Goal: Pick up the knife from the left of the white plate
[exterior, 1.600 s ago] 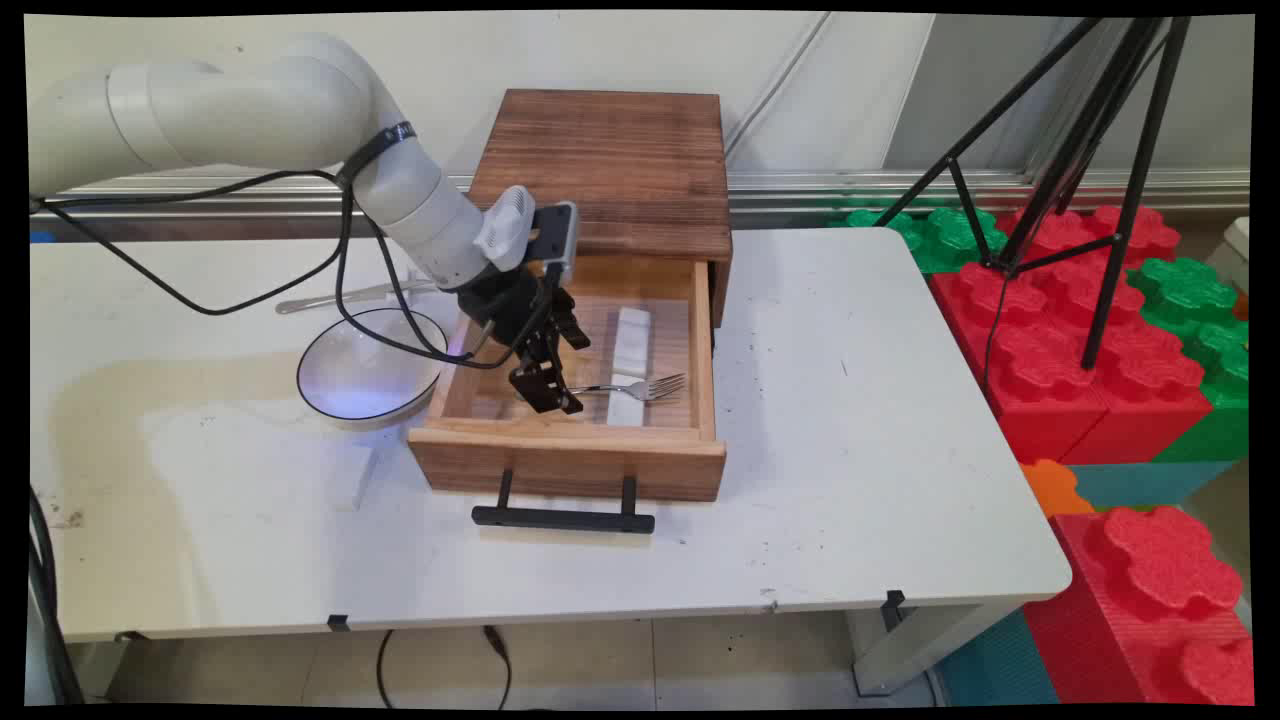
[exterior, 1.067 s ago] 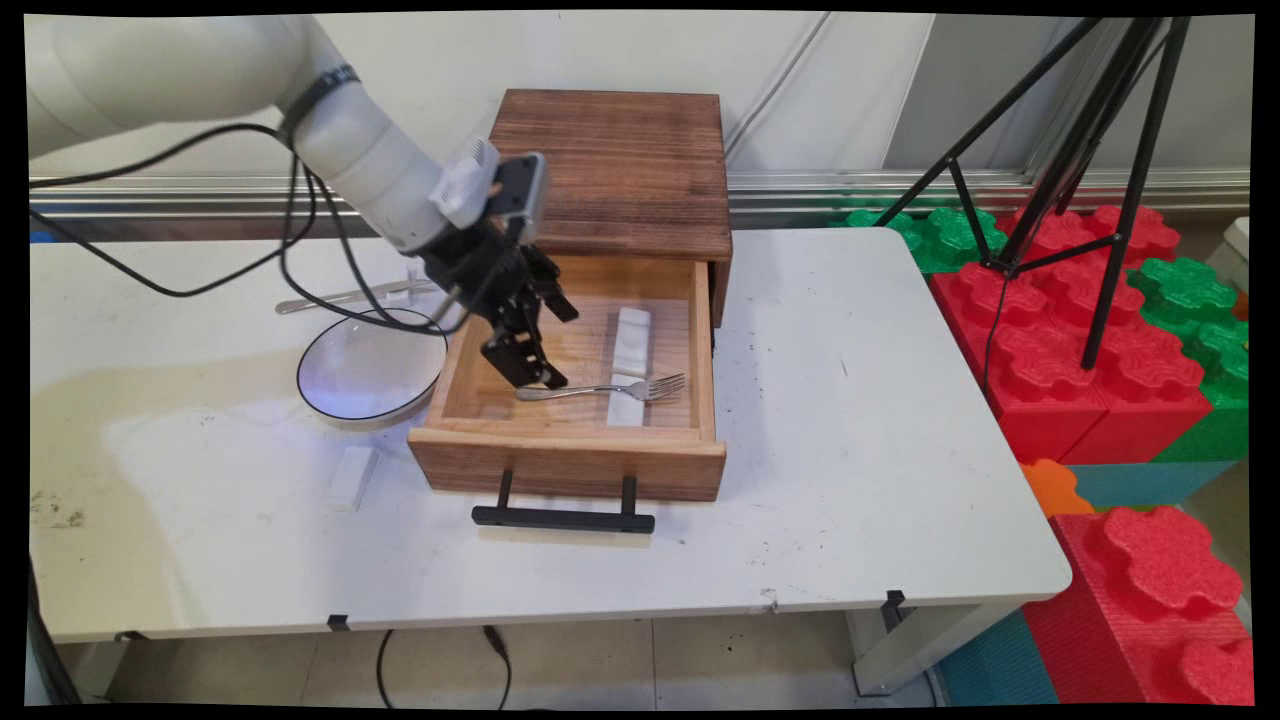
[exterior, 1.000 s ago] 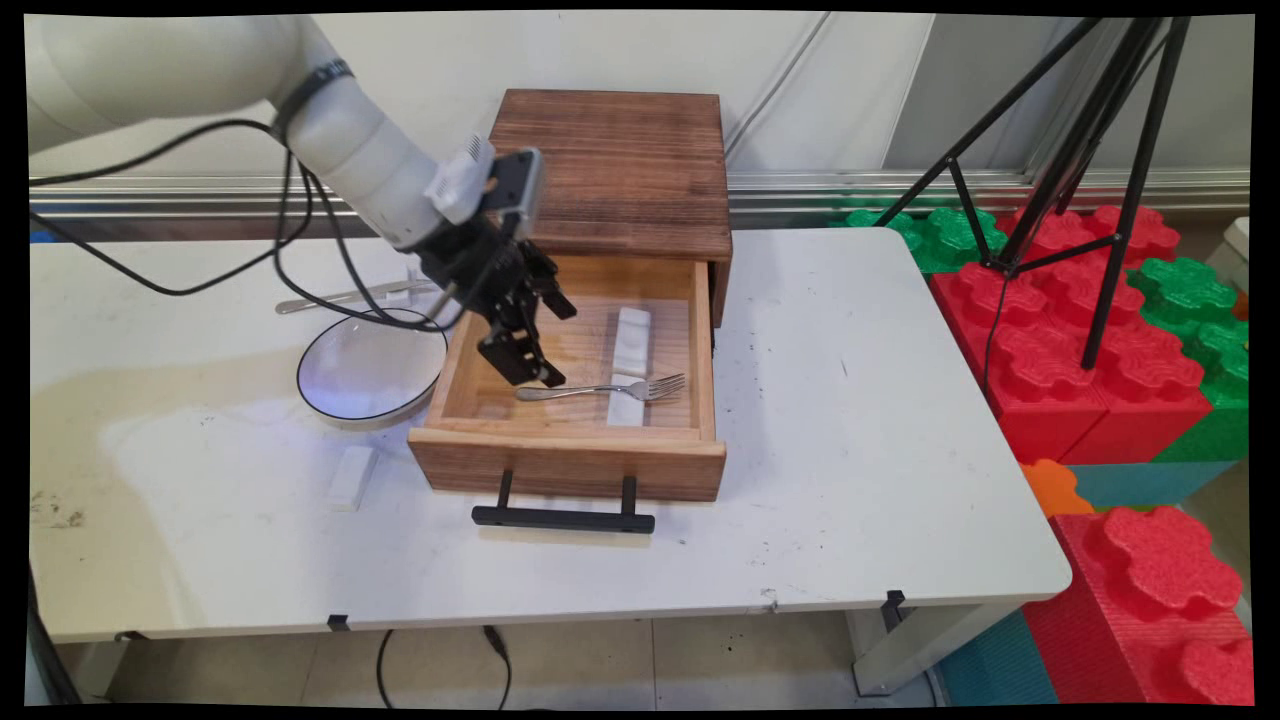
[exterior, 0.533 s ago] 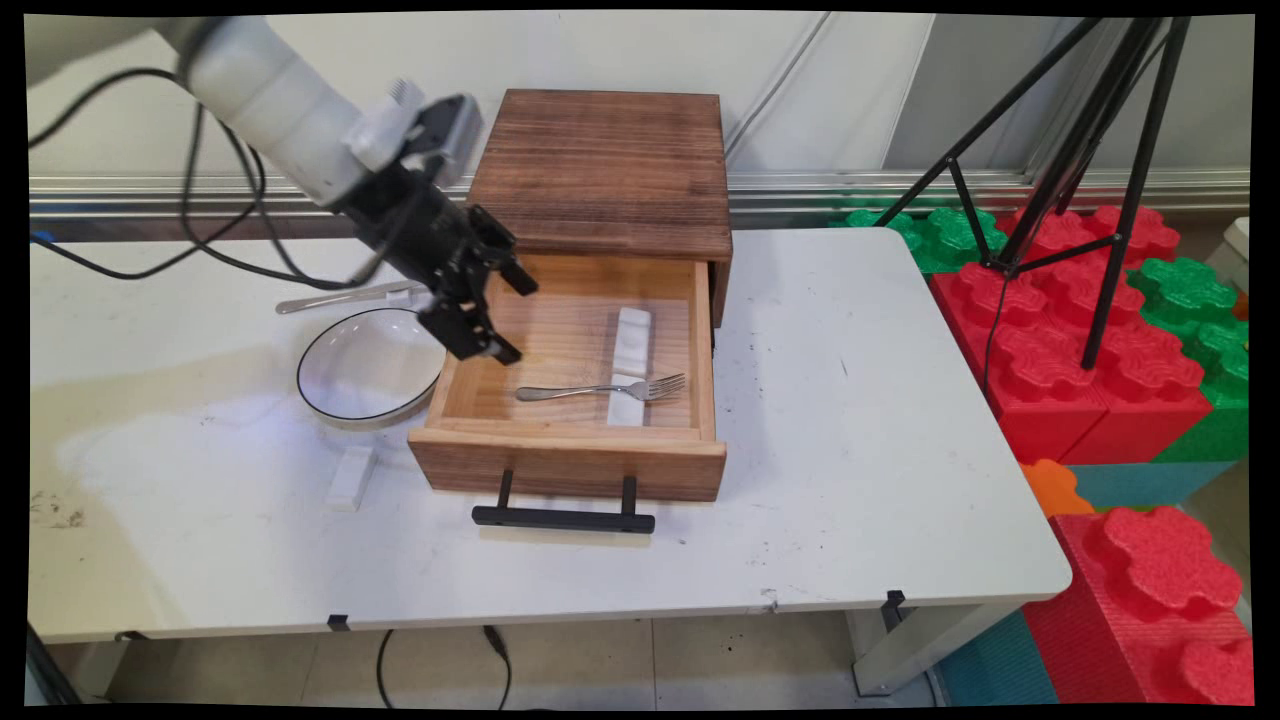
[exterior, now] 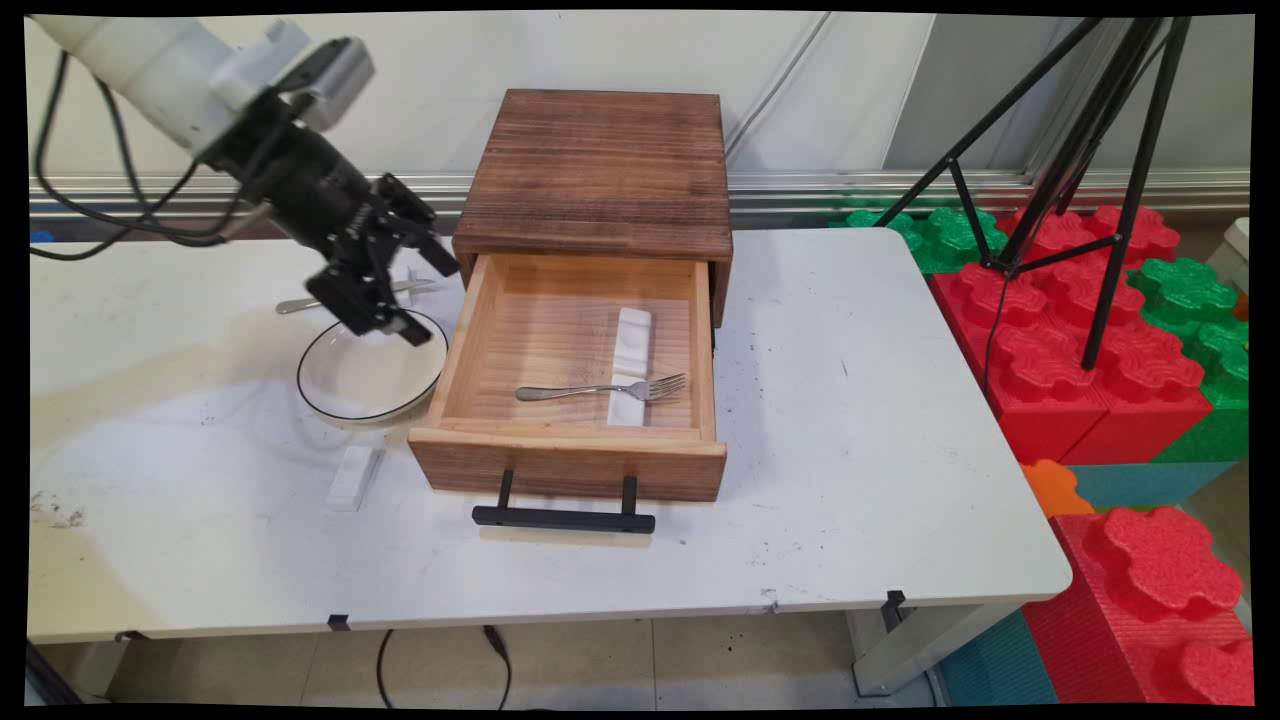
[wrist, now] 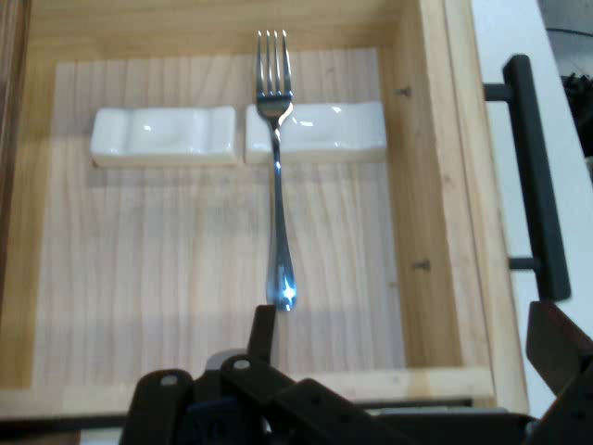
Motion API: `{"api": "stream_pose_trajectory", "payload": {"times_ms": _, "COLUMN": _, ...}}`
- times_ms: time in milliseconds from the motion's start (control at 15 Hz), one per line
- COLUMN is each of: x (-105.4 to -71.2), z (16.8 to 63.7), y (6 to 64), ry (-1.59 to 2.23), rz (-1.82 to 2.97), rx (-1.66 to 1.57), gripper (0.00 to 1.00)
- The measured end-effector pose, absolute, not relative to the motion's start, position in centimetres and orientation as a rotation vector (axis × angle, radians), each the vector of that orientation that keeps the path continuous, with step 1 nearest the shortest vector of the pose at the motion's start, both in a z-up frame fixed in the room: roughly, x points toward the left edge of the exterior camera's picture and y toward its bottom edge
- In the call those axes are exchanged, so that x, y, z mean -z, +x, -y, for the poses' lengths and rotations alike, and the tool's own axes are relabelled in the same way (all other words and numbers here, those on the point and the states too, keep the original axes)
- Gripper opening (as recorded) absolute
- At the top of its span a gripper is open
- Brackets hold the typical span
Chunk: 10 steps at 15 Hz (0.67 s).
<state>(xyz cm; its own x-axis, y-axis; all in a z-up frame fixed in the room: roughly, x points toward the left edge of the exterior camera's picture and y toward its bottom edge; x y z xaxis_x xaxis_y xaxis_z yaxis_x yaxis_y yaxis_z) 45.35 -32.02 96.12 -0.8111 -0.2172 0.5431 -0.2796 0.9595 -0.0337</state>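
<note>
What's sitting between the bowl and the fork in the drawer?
Only the drawer's left wooden wall separates the bowl from the fork; the main view shows it.

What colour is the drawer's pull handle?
Black. The handle shows best in the main view, a bar on two posts at the open drawer's front.

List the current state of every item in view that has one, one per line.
Wooden drawer: pulled open.
Silver metal fork: lying flat in the drawer, its neck across a rest.
Two white ceramic rests: end to end on the drawer floor.
White black-rimmed bowl: upright, empty.
Black two-finger pincer: open, holding nothing, above the bowl's far rim.
</note>
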Motion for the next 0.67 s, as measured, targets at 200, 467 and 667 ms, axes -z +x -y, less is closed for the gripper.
{"api": "stream_pose_trajectory", "payload": {"times_ms": 200, "x": -97.3, "z": 31.2, "y": 47.6, "ry": 0.355, "rz": 2.559, "rx": -0.131, "gripper": 1.0}}
{"api": "stream_pose_trajectory", "payload": {"times_ms": 467, "x": -98.4, "z": 31.0, "y": 49.9, "ry": 0.37, "rz": 2.567, "rx": -0.125, "gripper": 1.0}}
{"api": "stream_pose_trajectory", "payload": {"times_ms": 667, "x": -98.6, "z": 31.4, "y": 51.0, "ry": 0.387, "rz": 2.572, "rx": -0.139, "gripper": 1.0}}
